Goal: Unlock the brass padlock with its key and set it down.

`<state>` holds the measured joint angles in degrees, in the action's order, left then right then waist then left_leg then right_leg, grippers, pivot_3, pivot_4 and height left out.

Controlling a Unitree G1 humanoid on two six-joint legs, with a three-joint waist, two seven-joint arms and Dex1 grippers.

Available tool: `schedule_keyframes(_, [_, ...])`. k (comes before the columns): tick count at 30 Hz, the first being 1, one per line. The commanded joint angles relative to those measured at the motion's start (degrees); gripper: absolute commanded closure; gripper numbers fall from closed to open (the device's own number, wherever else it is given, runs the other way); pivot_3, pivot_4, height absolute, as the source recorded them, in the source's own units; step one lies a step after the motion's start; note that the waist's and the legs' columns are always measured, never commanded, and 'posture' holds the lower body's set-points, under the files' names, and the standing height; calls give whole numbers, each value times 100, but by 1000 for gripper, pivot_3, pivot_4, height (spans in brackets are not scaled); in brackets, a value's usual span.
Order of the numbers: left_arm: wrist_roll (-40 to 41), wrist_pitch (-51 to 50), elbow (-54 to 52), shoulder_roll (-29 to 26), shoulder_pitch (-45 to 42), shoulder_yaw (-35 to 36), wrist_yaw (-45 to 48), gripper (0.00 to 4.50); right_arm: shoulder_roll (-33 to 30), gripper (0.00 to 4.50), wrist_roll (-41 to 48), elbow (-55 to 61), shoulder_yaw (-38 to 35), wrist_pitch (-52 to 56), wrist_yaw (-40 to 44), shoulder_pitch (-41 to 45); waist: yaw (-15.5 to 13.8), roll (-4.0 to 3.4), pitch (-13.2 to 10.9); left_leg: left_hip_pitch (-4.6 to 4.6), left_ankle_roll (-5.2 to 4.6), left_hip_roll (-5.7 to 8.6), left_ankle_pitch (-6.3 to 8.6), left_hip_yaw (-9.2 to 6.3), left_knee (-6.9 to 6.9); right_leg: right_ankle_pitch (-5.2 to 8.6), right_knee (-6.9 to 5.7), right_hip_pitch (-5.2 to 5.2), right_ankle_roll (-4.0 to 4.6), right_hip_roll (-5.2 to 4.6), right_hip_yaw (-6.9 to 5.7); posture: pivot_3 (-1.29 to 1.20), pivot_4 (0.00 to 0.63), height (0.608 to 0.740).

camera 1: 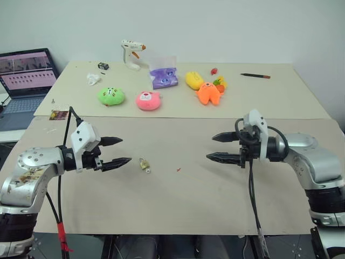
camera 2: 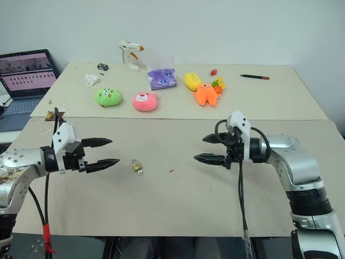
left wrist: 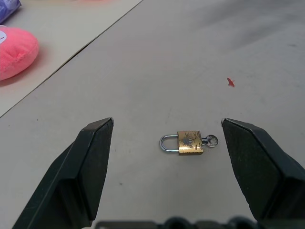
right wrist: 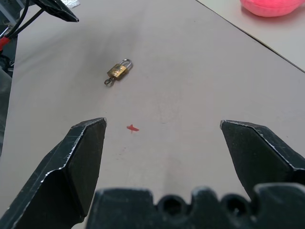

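Padlock (camera 1: 144, 164) w/ key (left wrist: 211, 140) lies on table just beside left gripper (camera 1: 117, 151); both grippers' fingers apart, empty.

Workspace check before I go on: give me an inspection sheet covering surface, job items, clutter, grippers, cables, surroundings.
Surface: beige table, bare around the lock; tiny red speck.
Job's things: brass padlock lying flat, shackle seated, key in its keyhole.
Clutter: plush toys, glue gun, pen on the far table.
Grippers: left gripper open, empty, beside the padlock; right gripper open, empty, farther off.
Cables: black cables hang from both wrists.
Surroundings: laptop at left, white wall behind.
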<state>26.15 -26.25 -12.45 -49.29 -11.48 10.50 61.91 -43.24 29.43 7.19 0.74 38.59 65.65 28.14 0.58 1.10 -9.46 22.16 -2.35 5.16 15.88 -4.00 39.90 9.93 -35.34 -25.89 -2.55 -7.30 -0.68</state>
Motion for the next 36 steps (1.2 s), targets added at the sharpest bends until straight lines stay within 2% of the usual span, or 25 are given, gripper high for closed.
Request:
schedule_keyframes(1, [-128, 252, 211, -27, -357, -164, 119, 636, -124, 0, 113, 261, -270, 60, -126, -37, 3, 0, 0, 0, 0, 0, 0, 0, 0, 0, 0, 0, 0, 0, 0, 0, 150, 740])
schedule_keyframes(4, [-869, 1142, 1118, -112, -971, -855, 489, 636, -211, 0, 227, 564, -407, 210, -249, -196, -88, 0, 0, 7, 22, 1, -13, 0, 1, -1, 2, -4, 1, -1, -6, 0, 150, 740])
schedule_keyframes(7, [-1115, 2041, 1951, 33, -1608, -1323, 1215, 636, -233, 0, 341, 892, -530, 361, -440, -417, -104, 0, 1, 6, 21, 1, -13, 2, 0, -2, 3, -1, 3, -1, -5, 0, 150, 740])
schedule_keyframes(10, [-1277, 2676, 2841, 367, -2314, -1754, 1848, 636, -257, 0, 436, 1147, -675, 467, -631, -587, -128, 1, 0, 14, 21, 3, -13, 2, 2, -2, 5, -6, 2, -2, -6, 0, 150, 740])
schedule_keyframes(14, [-1635, 4448, 4516, 872, -3247, -2426, 2922, 636, -225, 0, 587, 1594, -976, 597, -1022, -999, -125, 2, 1, 21, 19, 5, -12, 6, 11, -2, 10, -6, 2, -3, -9, 0, 150, 740])
schedule_keyframes(21, [-1392, 6325, 6376, 933, -4485, -4246, 3059, 636, -192, 0, 801, 2277, -1418, 762, -1611, -1791, -93, 5, 1, 28, -18, 4, 9, 10, 26, -3, 4, -8, 0, -3, -5, 0, 150, 740])
schedule_keyframes(26, [-1622, 7352, 7442, 1170, -5119, -5050, 3059, 636, -177, 0, 921, 2582, -1640, 806, -1917, -2145, -95, 6, 2, 28, -45, 4, 24, 15, 46, -4, 0, -3, -4, -2, -6, 0, 150, 740])
schedule_keyframes(30, [-1775, 7657, 7941, 1496, -5363, -5131, 3059, 636, -193, 0, 991, 2688, -1721, 798, -2056, -2306, -106, 7, 1, 27, -53, 5, 28, 16, 54, -4, 3, 7, -10, -2, -7, 0, 150, 740])
schedule_keyframes(36, [-1844, 7806, 8131, 1643, -5412, -5253, 3059, 636, -252, 0, 1049, 2743, -1760, 774, -2172, -2394, -107, 7, 1, 12, -70, 2, 37, 16, 73, 0, 11, 41, -21, 1, -10, 0, 150, 740])
